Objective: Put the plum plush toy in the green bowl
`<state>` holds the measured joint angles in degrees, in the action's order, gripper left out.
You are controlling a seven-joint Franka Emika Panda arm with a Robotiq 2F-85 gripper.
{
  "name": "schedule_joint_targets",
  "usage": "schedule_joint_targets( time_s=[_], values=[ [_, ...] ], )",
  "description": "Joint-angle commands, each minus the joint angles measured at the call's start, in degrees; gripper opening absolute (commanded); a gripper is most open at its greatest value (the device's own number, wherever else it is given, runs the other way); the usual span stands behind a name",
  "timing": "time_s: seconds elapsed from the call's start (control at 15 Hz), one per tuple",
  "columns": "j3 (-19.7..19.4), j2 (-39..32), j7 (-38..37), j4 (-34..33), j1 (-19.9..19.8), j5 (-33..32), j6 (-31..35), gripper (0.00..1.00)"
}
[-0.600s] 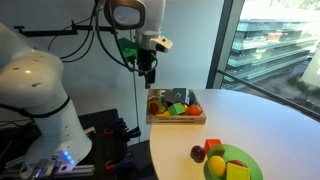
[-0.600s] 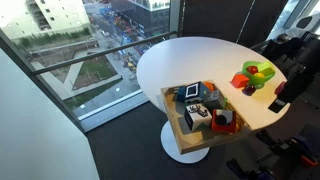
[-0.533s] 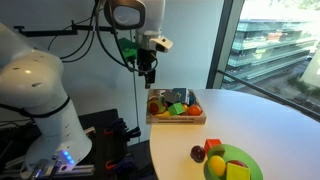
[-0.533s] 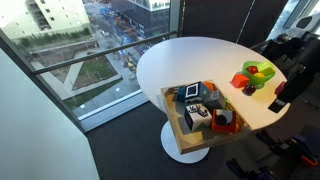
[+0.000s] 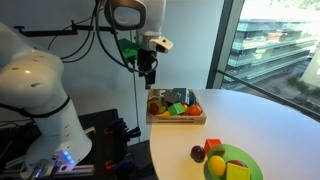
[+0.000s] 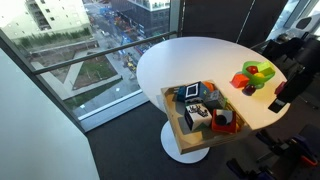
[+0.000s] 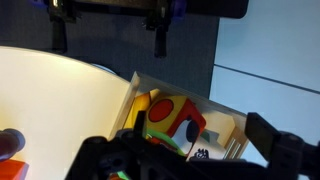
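Note:
The plum plush toy (image 5: 198, 153) is a small dark ball on the white table, touching the near-left rim of the green bowl (image 5: 243, 156). The bowl holds yellow toys and a red round fruit. The bowl also shows in the other exterior view (image 6: 262, 70). My gripper (image 5: 148, 70) hangs high above the table's far edge, over the wooden tray and well away from plum and bowl. In the wrist view my gripper (image 7: 190, 160) is open and empty, its dark fingers spread wide. A dark rounded shape at that view's left edge (image 7: 8, 142) may be the plum.
A rectangular wooden tray (image 5: 176, 118) of toy fruit and blocks sits at the table's edge below my gripper, and it shows in the other views too (image 6: 176, 126) (image 7: 228, 130). The robot's white base (image 5: 40, 100) stands beside the table. Windows run behind.

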<state>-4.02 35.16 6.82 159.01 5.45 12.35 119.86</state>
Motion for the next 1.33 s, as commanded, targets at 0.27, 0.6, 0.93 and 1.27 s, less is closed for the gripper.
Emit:
schedule_joint_targets(
  time_s=[0.27, 0.6, 0.93, 1.27],
  values=[
    [0.76, -2.88, -0.77, -0.56, -5.41, -5.82, 2.81, 1.00],
    [-0.21, -6.48, -0.77, -1.16, -8.89, -9.56, 7.96, 1.00],
    [-0.72, -12.82, -2.10, -2.38, -11.71, -12.51, 14.21, 1.00],
    [-0.99, -21.14, -5.03, -4.05, -14.36, -16.10, 19.95, 1.00]
  ],
)
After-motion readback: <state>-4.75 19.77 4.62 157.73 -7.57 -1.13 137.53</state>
